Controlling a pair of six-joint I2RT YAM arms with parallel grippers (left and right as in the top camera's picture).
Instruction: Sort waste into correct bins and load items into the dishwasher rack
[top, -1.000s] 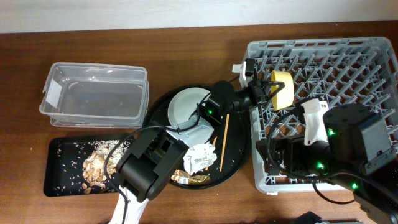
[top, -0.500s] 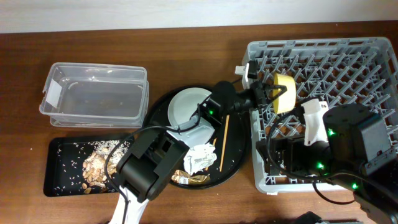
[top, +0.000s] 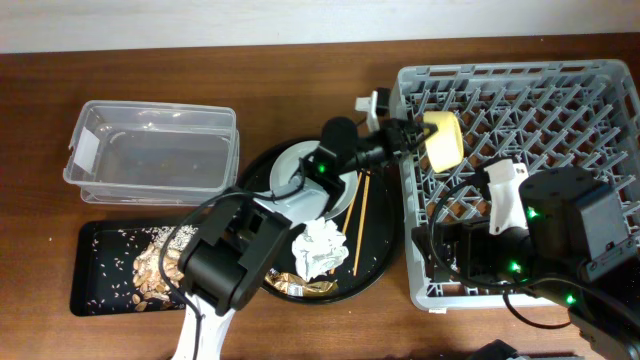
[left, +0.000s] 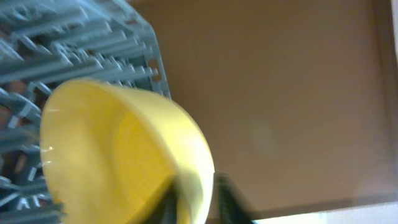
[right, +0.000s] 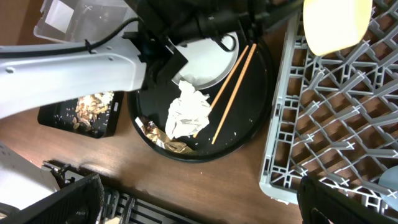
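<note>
My left gripper (top: 412, 137) is starting to open on the rim of the yellow bowl (top: 443, 140) and holds it tilted over the near-left corner of the grey dishwasher rack (top: 560, 90). In the left wrist view the bowl (left: 118, 155) fills the lower left of the frame, its rim between my fingers (left: 196, 205). My right gripper (right: 199, 211) is open and empty over the rack's front edge. The pale plate (top: 300, 170), two chopsticks (top: 360, 215), a crumpled napkin (top: 318, 248) and the foil wrapper (top: 305, 285) lie on the round black tray (top: 385, 250). The cups are out of view.
The clear tub (top: 150, 150) stands at the back left. The flat black tray (top: 105, 265) in front of it holds food scraps (top: 150, 265). My left arm crosses the round tray. My right arm covers the rack's front part.
My left gripper has shifted left and slightly back with the bowl. The bowl still stands on edge. The right arm has not moved.
</note>
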